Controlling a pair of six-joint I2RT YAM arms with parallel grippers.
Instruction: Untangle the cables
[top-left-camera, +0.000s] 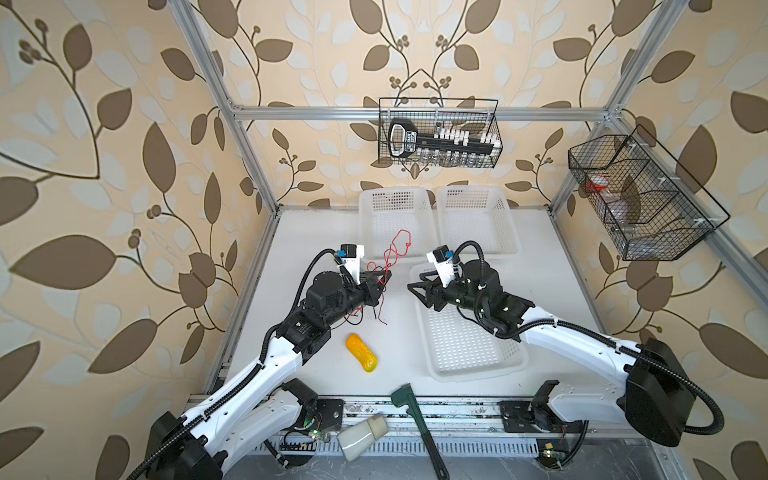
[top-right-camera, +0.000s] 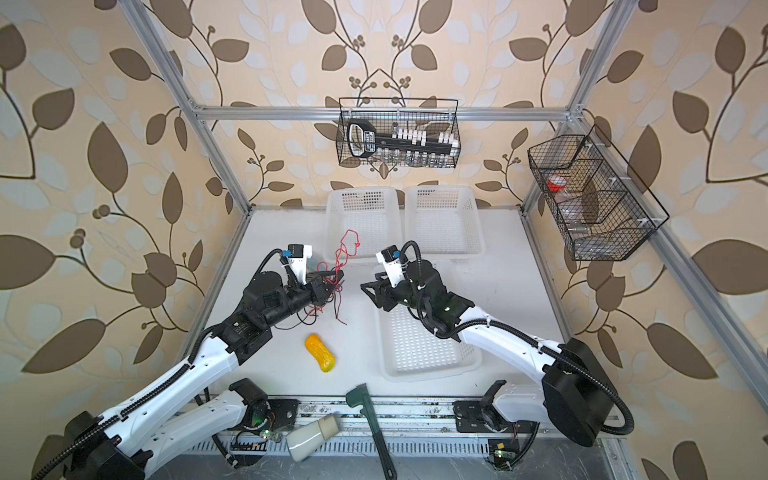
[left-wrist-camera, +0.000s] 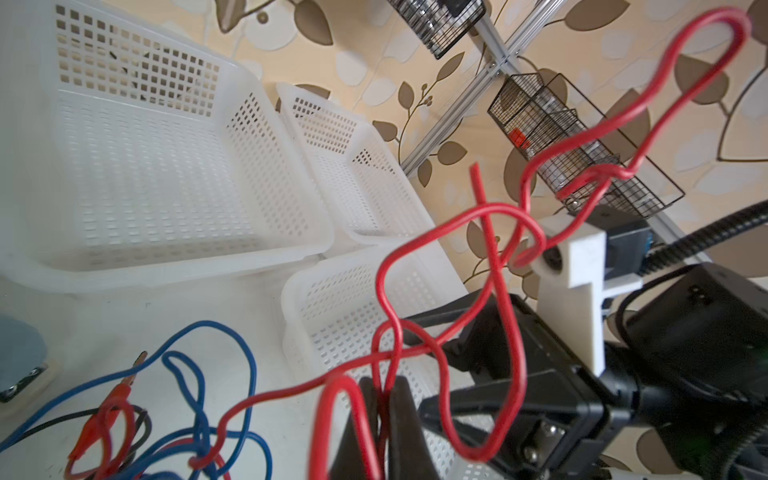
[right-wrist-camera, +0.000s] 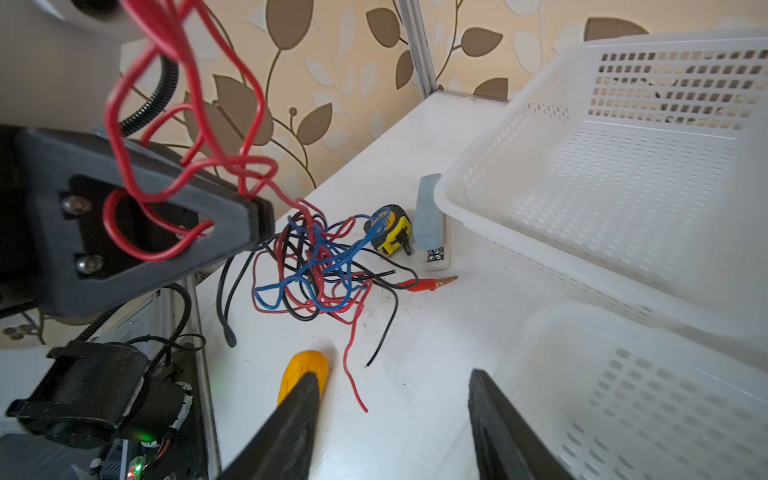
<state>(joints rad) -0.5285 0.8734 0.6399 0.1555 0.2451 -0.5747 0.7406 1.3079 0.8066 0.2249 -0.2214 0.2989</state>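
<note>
The cables are thin red, blue and black wires. My left gripper (top-left-camera: 384, 276) (top-right-camera: 338, 277) (left-wrist-camera: 384, 399) is shut on a red cable (left-wrist-camera: 514, 353), whose knotted loops stand up above the jaws toward the back baskets. The rest of the cables lie in a tangle (right-wrist-camera: 320, 266) on the white table under and beside the left gripper, with red and black ends trailing toward the front. A red alligator clip (right-wrist-camera: 424, 283) lies at the tangle's edge. My right gripper (top-left-camera: 411, 286) (top-right-camera: 365, 286) (right-wrist-camera: 395, 374) is open and holds nothing, a short way right of the left gripper and pointing at it.
Two white perforated baskets (top-left-camera: 395, 193) (top-left-camera: 473, 189) stand at the back, and a third (top-left-camera: 478, 374) lies under the right arm. A yellow object (top-left-camera: 361, 353) lies in front of the tangle and a yellow tape measure (right-wrist-camera: 390, 228) behind it. A green tool (top-left-camera: 415, 415) lies across the front rail.
</note>
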